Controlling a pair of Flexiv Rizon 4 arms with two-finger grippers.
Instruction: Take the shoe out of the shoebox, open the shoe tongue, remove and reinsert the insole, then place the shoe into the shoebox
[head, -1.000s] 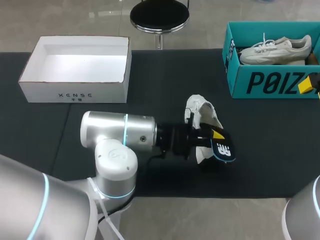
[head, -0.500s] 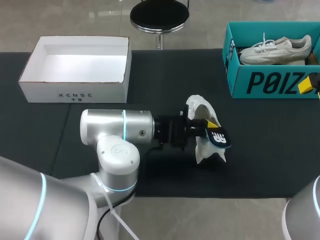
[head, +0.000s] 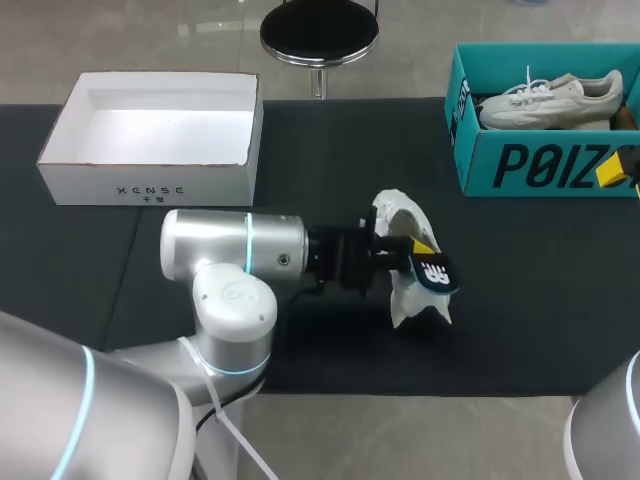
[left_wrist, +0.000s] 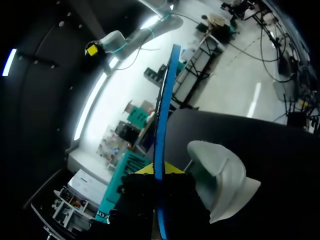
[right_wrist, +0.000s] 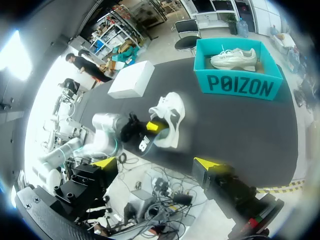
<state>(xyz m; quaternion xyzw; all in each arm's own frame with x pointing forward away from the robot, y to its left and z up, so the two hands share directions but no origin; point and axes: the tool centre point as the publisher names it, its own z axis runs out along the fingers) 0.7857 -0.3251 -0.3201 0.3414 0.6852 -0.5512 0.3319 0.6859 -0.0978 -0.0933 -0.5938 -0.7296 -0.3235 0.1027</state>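
Head view centre: left gripper (head: 412, 256) clamps insole (head: 436, 274) at shoe (head: 400, 213); right gripper (right_wrist: 159, 165) spread; second shoe (head: 550, 100) in teal box (head: 520, 168), white box (head: 150, 186), both printed.

An open white box (head: 150, 185) sits on the black table (head: 330, 150).

Bright even light, soft shadows

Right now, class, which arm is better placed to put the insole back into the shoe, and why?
Left. The left gripper holds the insole right beside the white shoe; the right gripper is open, empty and off by the teal shoebox.
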